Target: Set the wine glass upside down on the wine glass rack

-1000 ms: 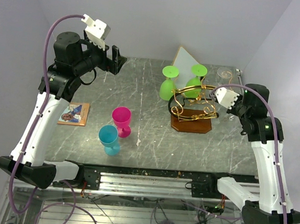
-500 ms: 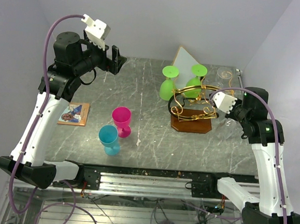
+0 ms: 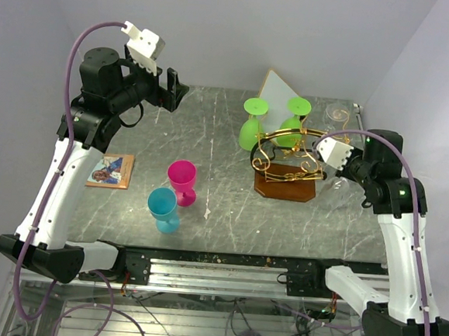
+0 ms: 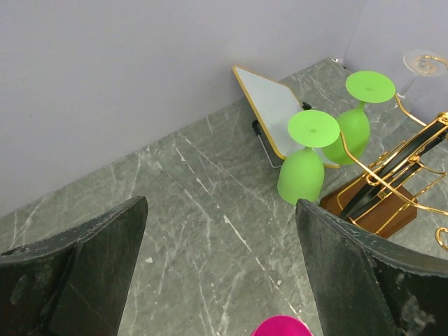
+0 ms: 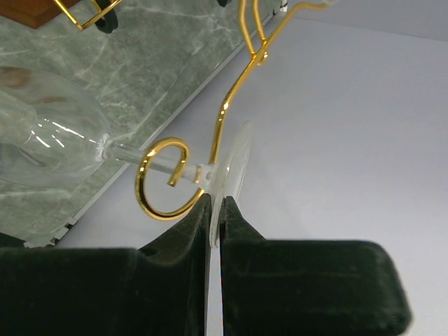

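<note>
Wine glass, clear: in the right wrist view it lay sideways across the frame, with the bowl at the left edge and the foot right of centre. The stem passed through a gold curl at the end of one arm of the wine glass rack. Bowl and foot sat on opposite sides of that curl. Whether the stem touched the wire could not be told.

Right hand: fingers pressed together on the rim of the glass's foot, pinching it edge-on.

In the top view the rack stood right of centre on the grey marbled tabletop. The right arm was bent in close at the rack's right side. The glass itself was too faint there to trace.

Two green glasses were inverted, feet up, just beside the rack on its far-left side. A white gold-edged panel leaned behind them.

A pink glass and a teal glass stood upright close together at lower centre-left, well apart from the rack. A picture card lay flat to their left.

Left hand: fingers spread wide, raised at the upper left of the top view.
</note>
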Robot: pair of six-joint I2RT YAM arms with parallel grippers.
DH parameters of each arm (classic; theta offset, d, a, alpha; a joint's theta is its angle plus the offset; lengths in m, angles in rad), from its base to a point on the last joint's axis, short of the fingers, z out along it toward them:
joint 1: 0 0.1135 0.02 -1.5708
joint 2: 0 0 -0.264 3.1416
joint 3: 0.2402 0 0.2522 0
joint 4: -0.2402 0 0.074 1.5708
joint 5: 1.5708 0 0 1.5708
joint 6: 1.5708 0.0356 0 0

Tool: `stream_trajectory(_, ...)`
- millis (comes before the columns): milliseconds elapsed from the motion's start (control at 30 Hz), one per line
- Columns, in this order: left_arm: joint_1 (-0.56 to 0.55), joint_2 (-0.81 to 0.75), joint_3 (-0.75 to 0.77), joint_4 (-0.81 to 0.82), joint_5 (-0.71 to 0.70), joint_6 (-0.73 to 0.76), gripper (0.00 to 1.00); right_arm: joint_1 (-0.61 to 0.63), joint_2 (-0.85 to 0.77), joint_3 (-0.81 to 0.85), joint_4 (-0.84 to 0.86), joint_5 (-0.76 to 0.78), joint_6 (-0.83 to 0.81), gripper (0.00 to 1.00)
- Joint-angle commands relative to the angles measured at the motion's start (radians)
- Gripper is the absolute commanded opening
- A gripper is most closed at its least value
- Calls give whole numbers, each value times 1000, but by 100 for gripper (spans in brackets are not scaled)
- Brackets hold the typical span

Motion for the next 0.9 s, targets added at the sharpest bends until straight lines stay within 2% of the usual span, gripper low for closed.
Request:
stream_trajectory(0,9,1,10,11,7,16,97,2,-9,61,0,-60,13,0)
stream_trajectory(133,9,3,13,11,6,17,97,2,-8,66,-6,-71,14,0)
stream_trajectory(367,9,5,10,11,8,17,97,2,-14,48,-5,0,8,0)
stream_trajectory(867,10,15,-5,29,4,15,97,-2,-84,17,-51,-48,-22,0)
